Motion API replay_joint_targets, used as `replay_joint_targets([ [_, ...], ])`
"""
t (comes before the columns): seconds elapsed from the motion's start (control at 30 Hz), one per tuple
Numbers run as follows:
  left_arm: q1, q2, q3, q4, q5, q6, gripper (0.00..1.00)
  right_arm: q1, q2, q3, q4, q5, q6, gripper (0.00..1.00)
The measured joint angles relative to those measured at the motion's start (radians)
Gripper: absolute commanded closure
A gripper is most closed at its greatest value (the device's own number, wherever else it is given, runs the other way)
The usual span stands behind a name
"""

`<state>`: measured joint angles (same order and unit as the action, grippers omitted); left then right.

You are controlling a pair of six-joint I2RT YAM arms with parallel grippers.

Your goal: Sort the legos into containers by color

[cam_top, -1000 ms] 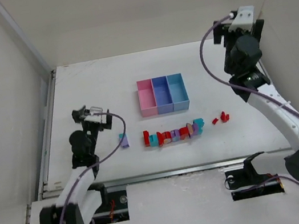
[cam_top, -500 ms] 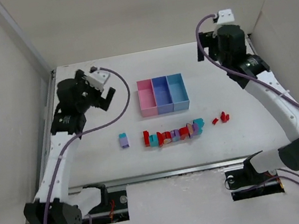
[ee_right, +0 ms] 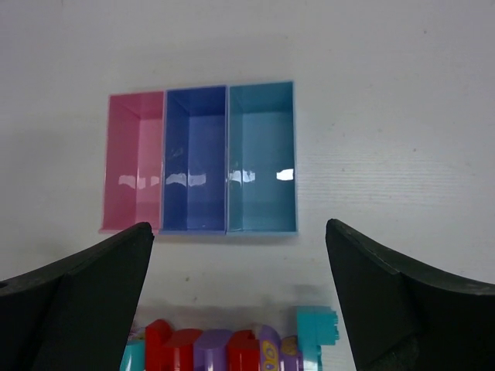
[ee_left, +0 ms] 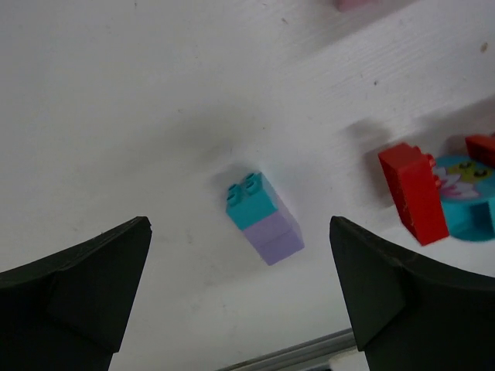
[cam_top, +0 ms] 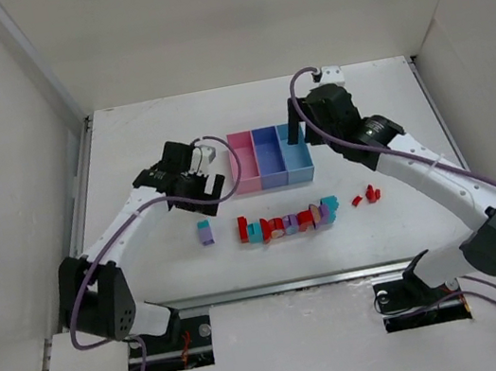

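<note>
Legos (cam_top: 284,223) sit in a row on tabletop (cam_top: 410,234), near empty bins (cam_top: 273,181). L jaws wide open, empty, over teal-purple pair (ee_left: 263,219), prob. to straddle it; R jaws wide open, empty, overlooking bins.

- Pink bin (ee_right: 128,166), deep blue bin (ee_right: 193,154), teal bin (ee_right: 261,154); white tabletop (ee_right: 387,116).
- Lone brick (ee_left: 263,218): teal over lilac.
- Row of bricks (cam_top: 284,224): red, teal and lilac mixed; one teal piece (ee_left: 464,179) bears a flower print.
- Two stray bricks (cam_top: 366,194): red.
</note>
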<state>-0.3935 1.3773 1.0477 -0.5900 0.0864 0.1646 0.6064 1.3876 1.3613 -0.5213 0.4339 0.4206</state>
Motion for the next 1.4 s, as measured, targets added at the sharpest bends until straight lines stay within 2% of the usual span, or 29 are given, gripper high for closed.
replay_joint_targets([
  [0.13, -0.005, 0.105, 0.046, 0.001, -0.040, -0.188, 0.00, 0.031, 0.014, -0.018, -0.002, 0.011, 0.061, 0.04],
  [0.27, -0.018, 0.104, 0.034, 0.028, -0.071, -0.354, 0.00, 0.044, 0.014, -0.056, -0.007, 0.027, 0.117, 0.05],
  [0.33, -0.045, 0.097, 0.016, 0.037, -0.102, -0.405, 0.03, 0.044, 0.015, -0.069, -0.013, 0.029, 0.134, 0.05],
  [0.4, -0.077, 0.100, -0.014, 0.047, -0.123, -0.443, 0.14, 0.044, 0.020, -0.069, -0.023, 0.030, 0.145, 0.06],
  [0.5, -0.123, 0.116, -0.041, 0.037, -0.135, -0.482, 0.21, 0.044, 0.034, -0.069, -0.030, 0.031, 0.158, 0.06],
  [0.67, -0.186, 0.124, -0.036, -0.009, -0.165, -0.541, 0.20, 0.050, 0.074, -0.069, -0.058, 0.039, 0.164, 0.06],
  [0.97, -0.052, 0.163, -0.077, -0.092, -0.170, -0.631, 0.16, 0.057, 0.089, -0.069, -0.075, 0.048, 0.155, 0.06],
  [1.0, -0.056, 0.166, -0.076, -0.091, -0.171, -0.635, 0.20, 0.058, 0.087, -0.069, -0.072, 0.049, 0.151, 0.06],
  [1.03, -0.061, 0.171, -0.075, -0.090, -0.170, -0.638, 0.31, 0.059, 0.085, -0.069, -0.069, 0.049, 0.146, 0.06],
  [1.1, -0.070, 0.194, -0.073, -0.080, -0.167, -0.641, 0.45, 0.061, 0.083, -0.069, -0.061, 0.052, 0.136, 0.06],
  [1.3, -0.083, 0.274, -0.073, -0.066, -0.145, -0.638, 0.70, 0.063, 0.082, -0.069, -0.047, 0.068, 0.106, 0.06],
  [1.37, -0.083, 0.277, -0.073, -0.063, -0.140, -0.637, 0.87, 0.063, 0.082, -0.069, -0.047, 0.078, 0.098, 0.06],
  [1.4, -0.082, 0.277, -0.073, -0.061, -0.139, -0.636, 0.94, 0.063, 0.082, -0.069, -0.047, 0.084, 0.095, 0.11],
])
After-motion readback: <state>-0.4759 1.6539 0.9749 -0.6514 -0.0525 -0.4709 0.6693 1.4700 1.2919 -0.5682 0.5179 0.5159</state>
